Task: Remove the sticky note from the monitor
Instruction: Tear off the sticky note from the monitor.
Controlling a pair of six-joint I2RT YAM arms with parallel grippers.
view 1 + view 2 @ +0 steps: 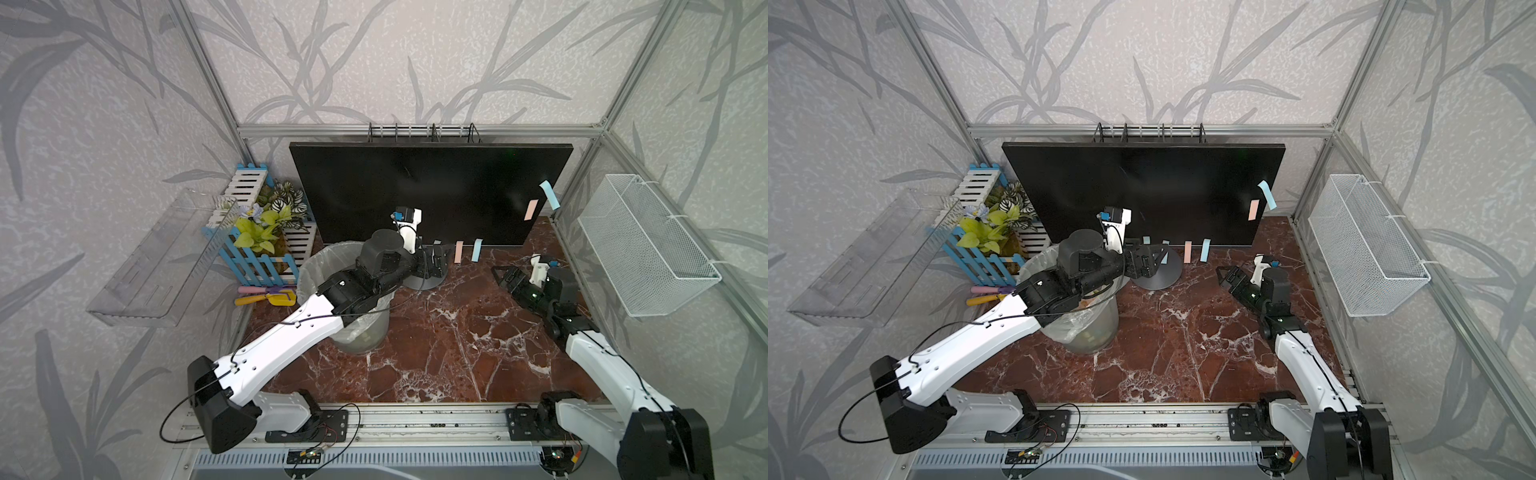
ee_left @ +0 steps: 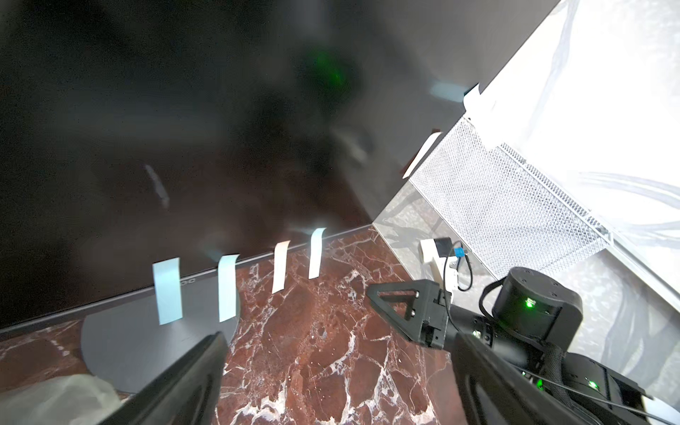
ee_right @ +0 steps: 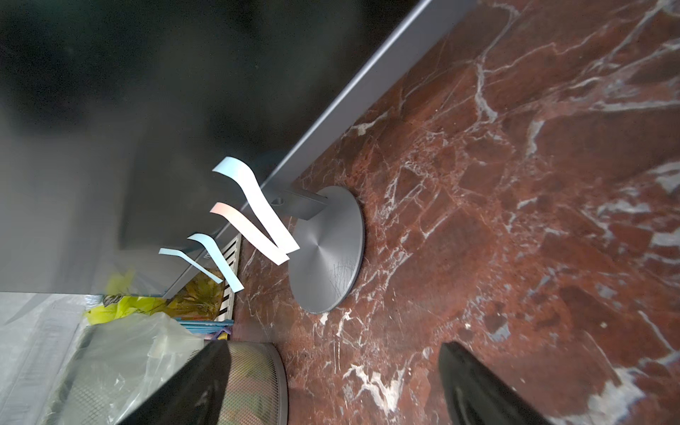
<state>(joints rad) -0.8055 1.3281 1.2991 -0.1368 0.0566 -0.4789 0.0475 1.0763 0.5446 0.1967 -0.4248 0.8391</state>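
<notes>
the monitor (image 1: 415, 187) stands far back on the surface (image 1: 436, 345). sticky notes (image 1: 477, 249) hang from its bottom edge. the left tool (image 1: 442, 259) is open near them. the right tool (image 1: 498, 276) is open too, holding nothing.

I see the red-brown marble table (image 1: 457, 353) filling the lower middle of the frame. On it stand the monitor's grey disc foot (image 1: 432, 283) at centre, a lined waste bin (image 1: 361, 337) left of it, and a fence planter (image 1: 253, 266) and small hand tools (image 1: 266, 298) at the left edge.
</notes>
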